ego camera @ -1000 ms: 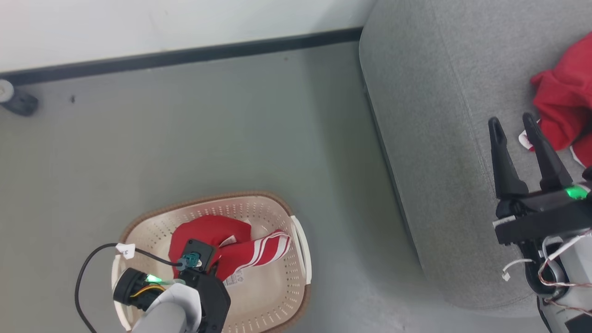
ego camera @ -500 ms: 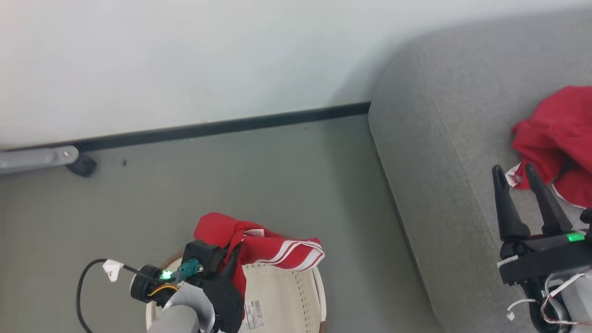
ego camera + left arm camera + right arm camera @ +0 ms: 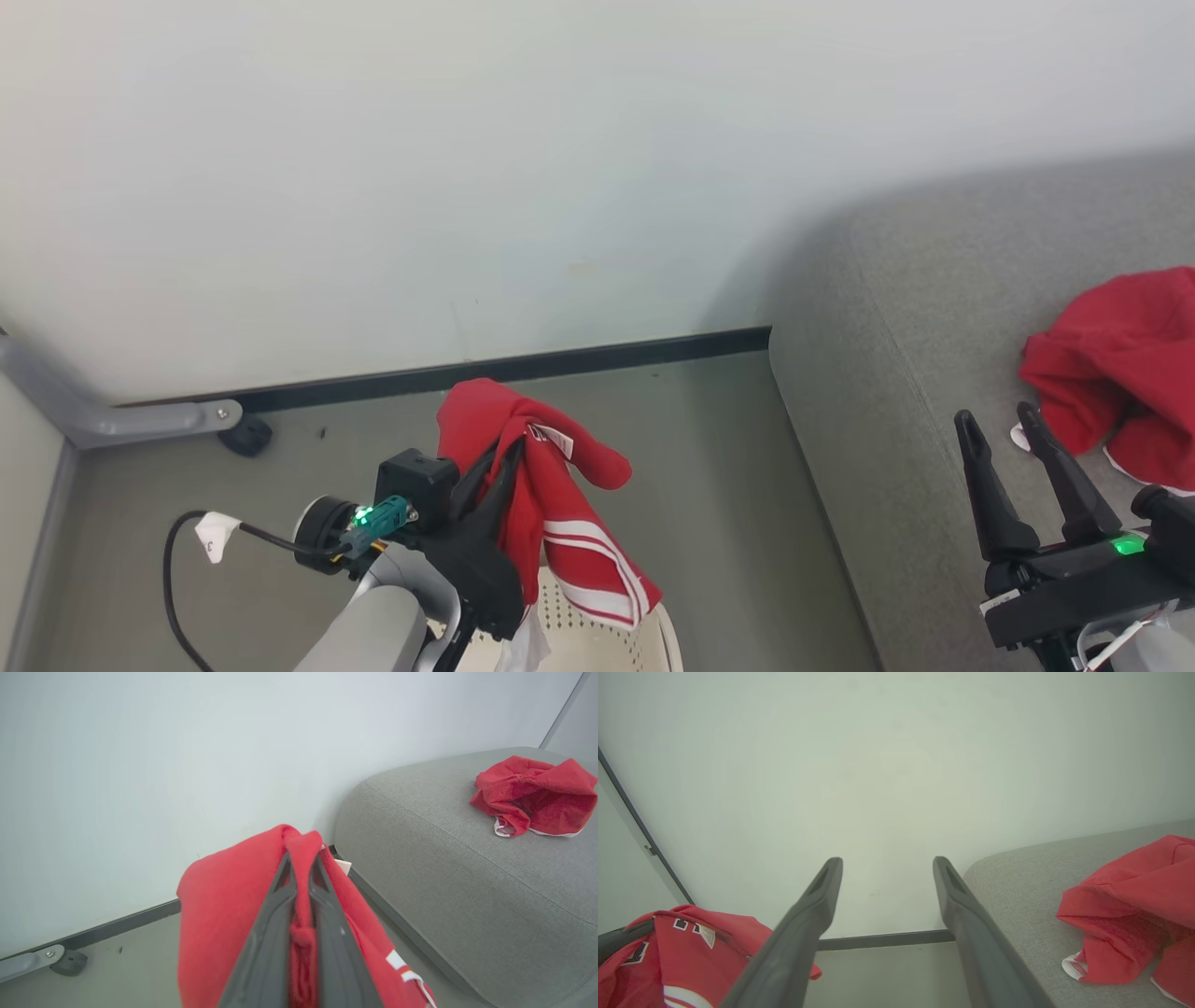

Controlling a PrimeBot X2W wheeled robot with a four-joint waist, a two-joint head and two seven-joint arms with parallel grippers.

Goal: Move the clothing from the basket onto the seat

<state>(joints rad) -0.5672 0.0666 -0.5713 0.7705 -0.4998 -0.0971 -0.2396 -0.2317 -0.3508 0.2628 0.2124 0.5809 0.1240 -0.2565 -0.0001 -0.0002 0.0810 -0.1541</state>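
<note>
The left gripper (image 3: 302,858) is closed tightly on a red garment (image 3: 551,504), which hangs in the air above the basket (image 3: 607,651). The right gripper (image 3: 997,420) stands wide over the seat (image 3: 887,439), near another red garment (image 3: 1111,373) lying there.

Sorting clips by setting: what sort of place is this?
Probably a living room: a grey sofa, a laundry basket on the floor, a plain wall with dark skirting.
</note>
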